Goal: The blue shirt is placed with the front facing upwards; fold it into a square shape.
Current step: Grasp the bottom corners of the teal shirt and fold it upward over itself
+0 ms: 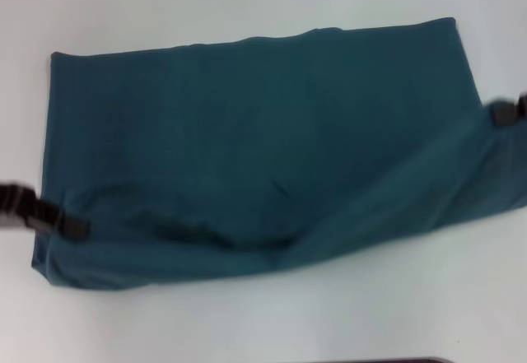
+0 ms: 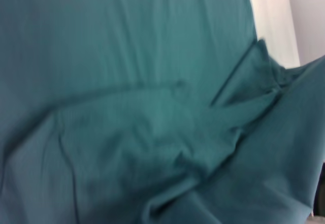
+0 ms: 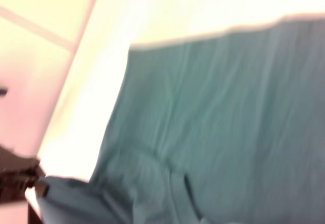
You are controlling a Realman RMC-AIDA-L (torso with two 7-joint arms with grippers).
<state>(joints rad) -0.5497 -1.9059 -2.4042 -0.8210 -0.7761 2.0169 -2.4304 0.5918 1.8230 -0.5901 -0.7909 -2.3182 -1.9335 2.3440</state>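
Observation:
The blue shirt [image 1: 247, 132] lies across the white table as a wide teal band, with no letters or collar showing. Its near strip is folded up and creased from the left corner to the right edge. My left gripper [image 1: 67, 225] is at the shirt's near-left corner and is shut on the fabric there. My right gripper [image 1: 504, 114] is at the shirt's right edge and is shut on the fabric. The left wrist view is filled with rumpled teal cloth [image 2: 152, 122]. The right wrist view shows the cloth [image 3: 218, 122] with a held corner by a dark gripper part [image 3: 20, 178].
The white table [image 1: 247, 322] shows bare on all sides of the shirt. A dark edge [image 1: 379, 360] sits at the very front of the head view. The table's left edge and the floor beyond it [image 3: 45, 41] show in the right wrist view.

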